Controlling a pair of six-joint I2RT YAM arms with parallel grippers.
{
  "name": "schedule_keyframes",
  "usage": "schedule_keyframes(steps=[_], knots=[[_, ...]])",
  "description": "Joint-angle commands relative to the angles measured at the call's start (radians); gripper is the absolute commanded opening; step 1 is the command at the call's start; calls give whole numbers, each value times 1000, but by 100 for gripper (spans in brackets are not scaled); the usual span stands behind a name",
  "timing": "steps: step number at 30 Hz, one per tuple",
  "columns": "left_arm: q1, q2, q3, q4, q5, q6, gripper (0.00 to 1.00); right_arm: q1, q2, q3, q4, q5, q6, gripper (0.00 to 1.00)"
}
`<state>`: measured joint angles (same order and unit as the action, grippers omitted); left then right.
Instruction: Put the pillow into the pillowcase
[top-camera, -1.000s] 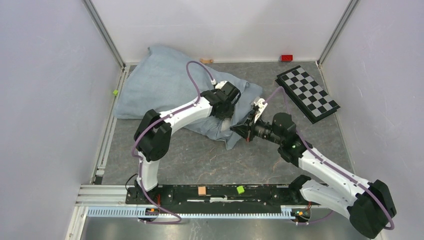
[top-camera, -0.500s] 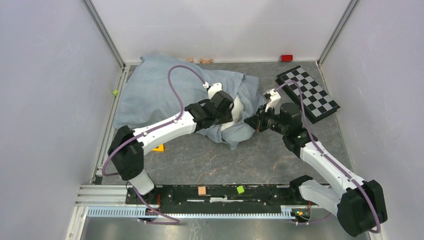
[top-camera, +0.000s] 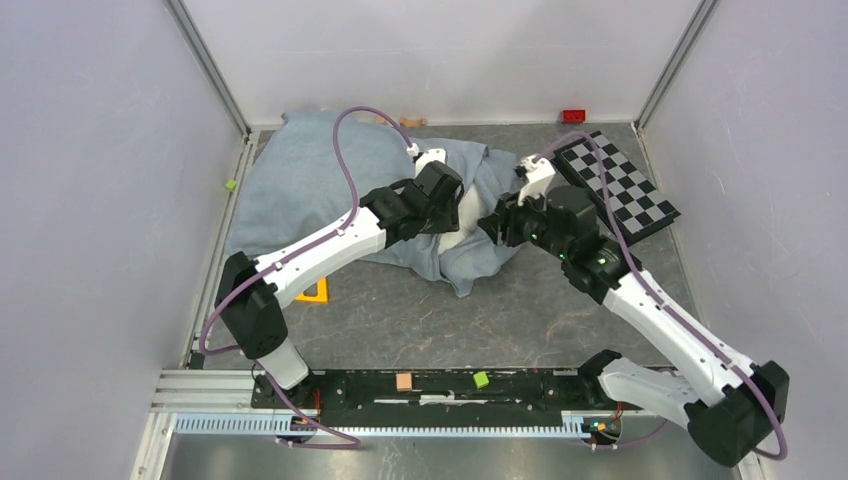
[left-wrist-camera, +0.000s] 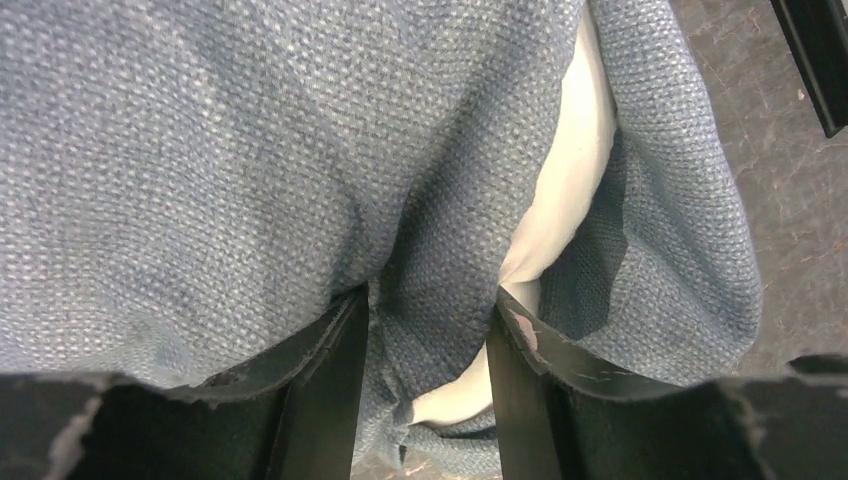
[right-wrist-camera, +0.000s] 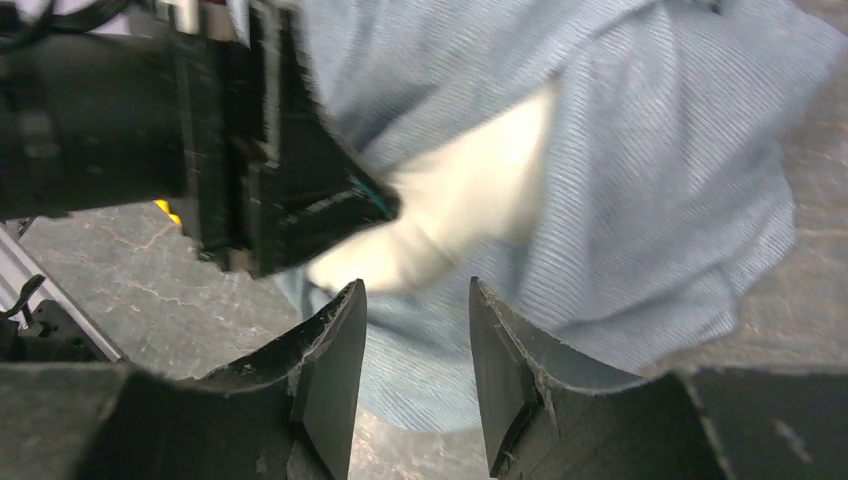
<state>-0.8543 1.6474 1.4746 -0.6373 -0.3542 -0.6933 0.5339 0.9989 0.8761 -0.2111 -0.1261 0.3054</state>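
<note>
The blue-grey pillowcase lies bunched at the back left of the floor. The white pillow is mostly inside it; only a strip shows at the open right end, as also in the left wrist view and the right wrist view. My left gripper is at that opening, and its jaws are part open around a thick fold of pillowcase. My right gripper hangs open and empty just right of the opening, above the pillowcase's lower edge. The left gripper shows beside the pillow there.
A black-and-white checkered board lies at the back right, close behind the right arm. A red block and a wooden piece sit by the back wall. An orange piece lies under the left arm. Walls enclose three sides.
The left gripper has risen, and more of the white pillow shows at the opening. The right gripper has moved up and back, toward the checkered board.
</note>
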Motion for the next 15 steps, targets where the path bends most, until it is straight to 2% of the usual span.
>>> schedule_keyframes(steps=[1, 3, 8, 10, 13, 15], knots=[[23, 9, 60, -28, -1, 81, 54, 80, 90, 83, -18, 138, -10, 47], [27, 5, 63, -28, 0, 86, 60, 82, 140, 88, -21, 174, -6, 47], [44, 1, 72, -25, -3, 93, 60, 82, 208, 49, -14, 250, -2, 50], [47, 10, 83, -25, -5, 103, 56, 83, 229, 16, 13, 239, 4, 51], [51, 13, 98, -27, -3, 110, 42, 82, 257, -12, 30, 247, 20, 51], [51, 4, 103, -29, 0, 118, 38, 78, 264, -30, 34, 263, 26, 52]])
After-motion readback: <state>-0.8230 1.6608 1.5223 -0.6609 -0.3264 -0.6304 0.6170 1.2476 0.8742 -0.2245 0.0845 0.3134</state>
